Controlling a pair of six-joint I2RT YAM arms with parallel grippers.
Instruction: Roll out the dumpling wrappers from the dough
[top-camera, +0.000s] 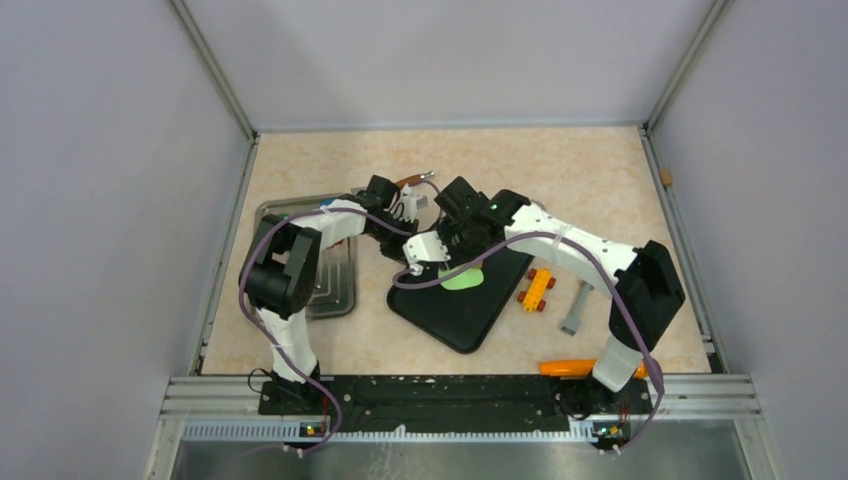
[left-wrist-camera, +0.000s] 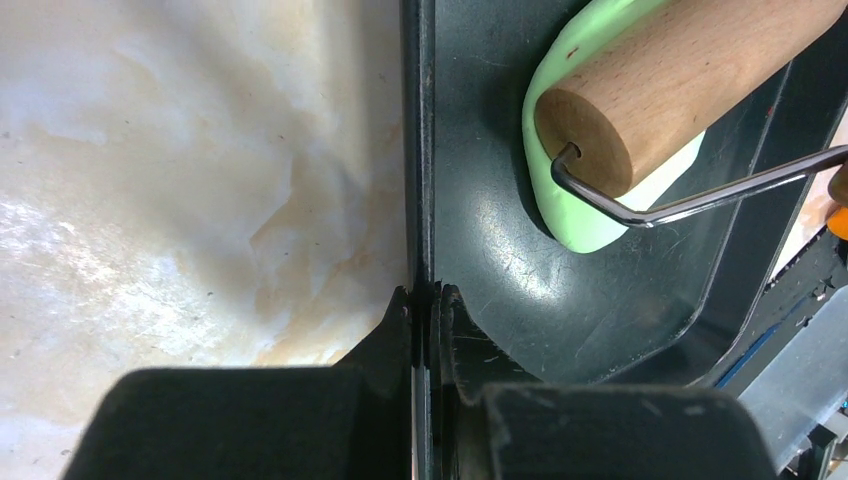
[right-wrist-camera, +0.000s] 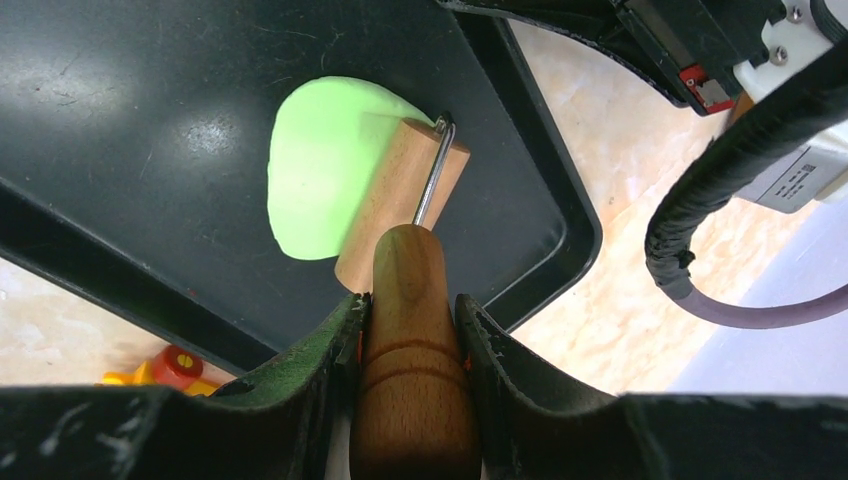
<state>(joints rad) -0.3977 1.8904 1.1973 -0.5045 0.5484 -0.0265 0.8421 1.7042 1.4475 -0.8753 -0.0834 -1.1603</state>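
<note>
I can read no words or numbers anywhere. A white label (right-wrist-camera: 800, 180) on the left arm (right-wrist-camera: 720, 40) carries print too small to make out.

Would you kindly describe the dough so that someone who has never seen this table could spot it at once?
Find the black tray near the middle of the table. On it lies a flattened blob of lime-green dough, with a small wooden roller resting across one side. Nothing else there is green; the toy brick beside the tray is yellow.

Metal tray (top-camera: 338, 290) far left. Wooden roller (right-wrist-camera: 403, 190) in black tray (top-camera: 460, 322). Yellow brick (top-camera: 537, 289), grey bar (top-camera: 577, 307), orange stick (top-camera: 565, 367) at right.
</note>
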